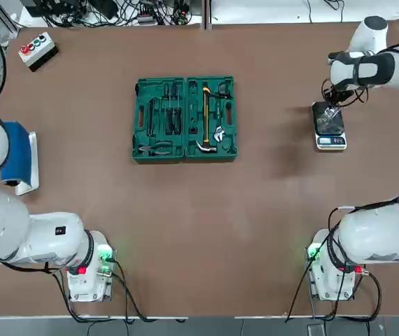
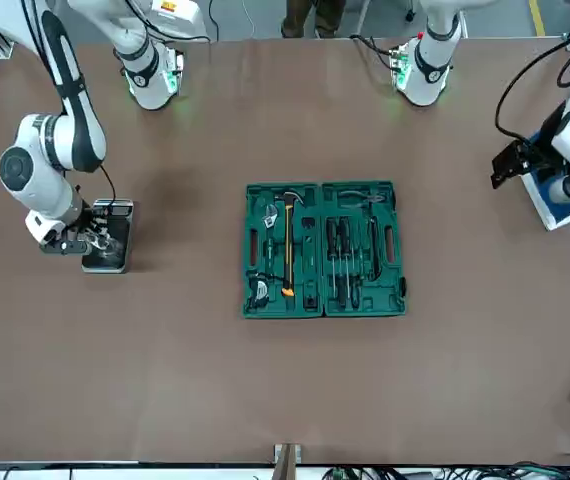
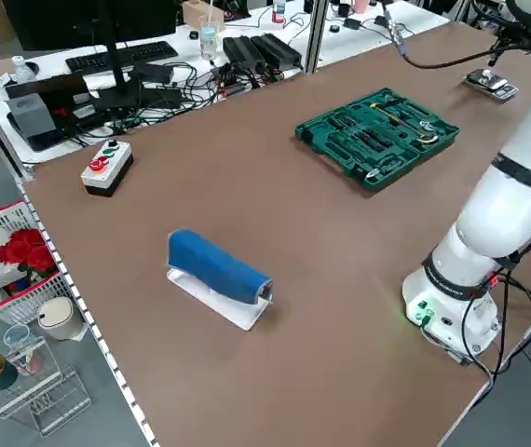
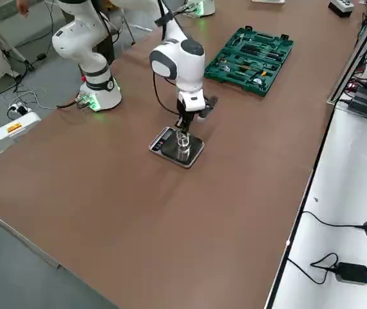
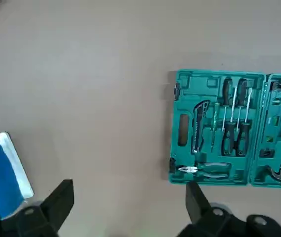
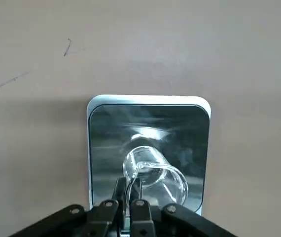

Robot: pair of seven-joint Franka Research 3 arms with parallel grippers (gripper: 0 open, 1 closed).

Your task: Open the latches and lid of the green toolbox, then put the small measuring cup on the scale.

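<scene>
Pinching cup (image 6: 155, 175) rim with our right gripper (image 6: 129, 197), cup over scale (image 6: 101, 143) platform. Toolbox (image 1: 185, 120) mid-table, lid (image 1: 159, 120) flat open. Our left gripper (image 5: 130, 202) spread wide, empty, parked near blue roll (image 1: 17, 154).

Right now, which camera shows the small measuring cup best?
The right wrist view: the small measuring cup shows large in it, pinched at its rim by the right gripper over the scale. The right side view shows it tiny; top and front barely.

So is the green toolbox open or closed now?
Open: the green toolbox lies flat, both halves spread, showing the hammer and screwdrivers.
</scene>
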